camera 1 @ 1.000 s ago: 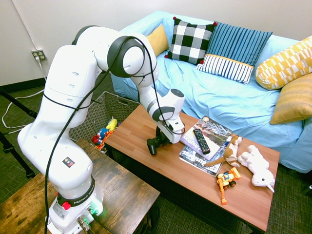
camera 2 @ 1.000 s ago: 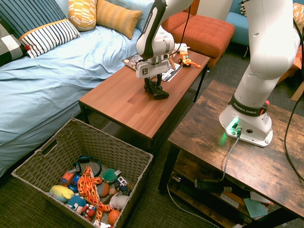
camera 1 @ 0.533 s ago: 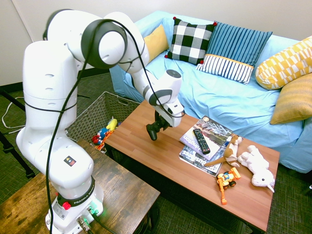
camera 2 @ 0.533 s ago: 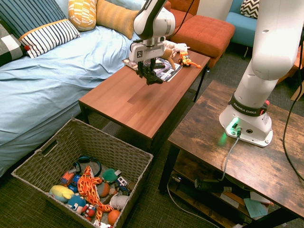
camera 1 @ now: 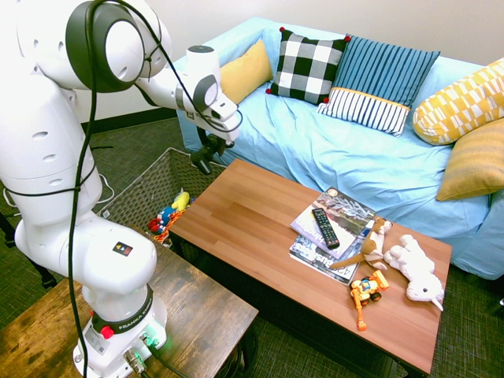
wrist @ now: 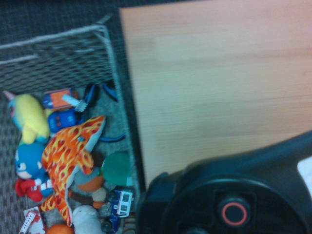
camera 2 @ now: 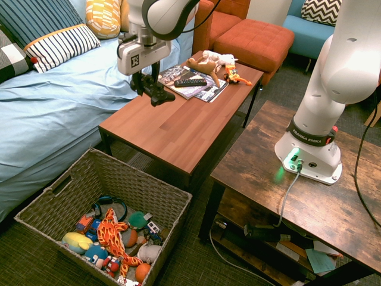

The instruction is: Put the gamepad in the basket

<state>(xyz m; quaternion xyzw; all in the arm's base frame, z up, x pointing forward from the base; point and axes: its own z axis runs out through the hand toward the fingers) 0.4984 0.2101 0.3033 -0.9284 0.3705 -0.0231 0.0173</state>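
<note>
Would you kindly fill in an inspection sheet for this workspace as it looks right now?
Surface: wooden coffee table, near half bare.
Job's things: gamepad held in the air above the table's end nearest the basket; basket on the floor, open, part full of toys.
Clutter: magazines with a remote on top, plush dog, white plush and orange toy vehicle at the table's far end.
End effector: shut on the gamepad, pointing down.
Cables: left out as rig.
Surroundings: blue-covered sofa with cushions, orange ottoman, dark carpet.
</note>
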